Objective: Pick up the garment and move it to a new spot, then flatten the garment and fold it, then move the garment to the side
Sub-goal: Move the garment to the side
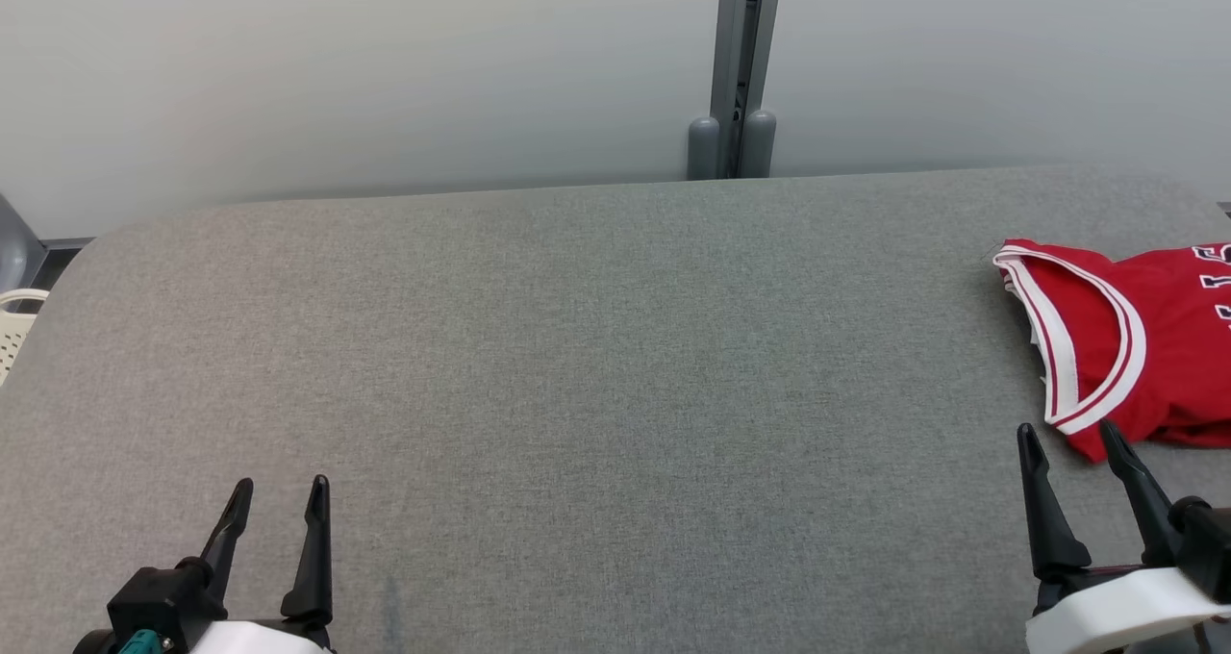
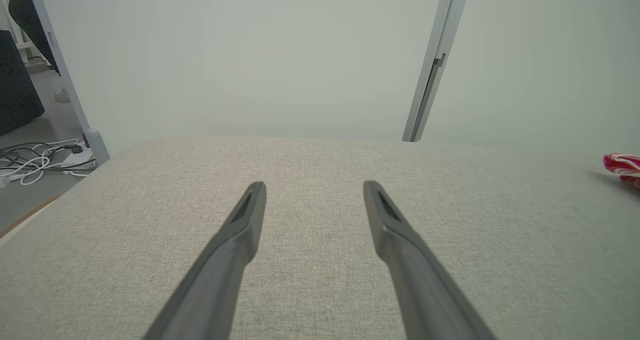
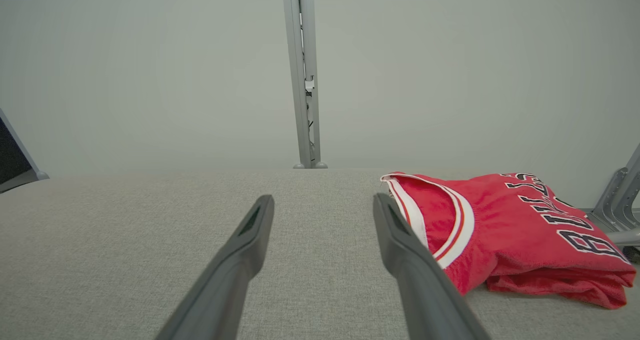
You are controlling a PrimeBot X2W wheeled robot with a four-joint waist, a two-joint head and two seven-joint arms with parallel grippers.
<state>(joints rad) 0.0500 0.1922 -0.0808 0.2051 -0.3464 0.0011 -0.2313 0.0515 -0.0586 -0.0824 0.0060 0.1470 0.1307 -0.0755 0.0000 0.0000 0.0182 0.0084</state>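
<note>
The folded red garment [image 1: 1144, 346] lies at the right end of the grey bench [image 1: 577, 346], its long axis running across the bench, with the white-and-red trimmed opening pointing toward the bench's middle. Dark white-edged letters on its top [image 3: 505, 230] read "BULL", the rest unclear. The right claw [image 1: 1067, 430] is spread wide and empty just beside its near corner, and the left claw [image 1: 281, 484] is equally wide and empty, well apart.

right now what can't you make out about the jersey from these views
- Head view: the picture's right edge cuts off the red jersey, its lettering incomplete.
- Left wrist view: the right edge leaves a sliver of it.
- Right wrist view: a finger of the right gripper covers its near trim; folds hide its underside.
</note>
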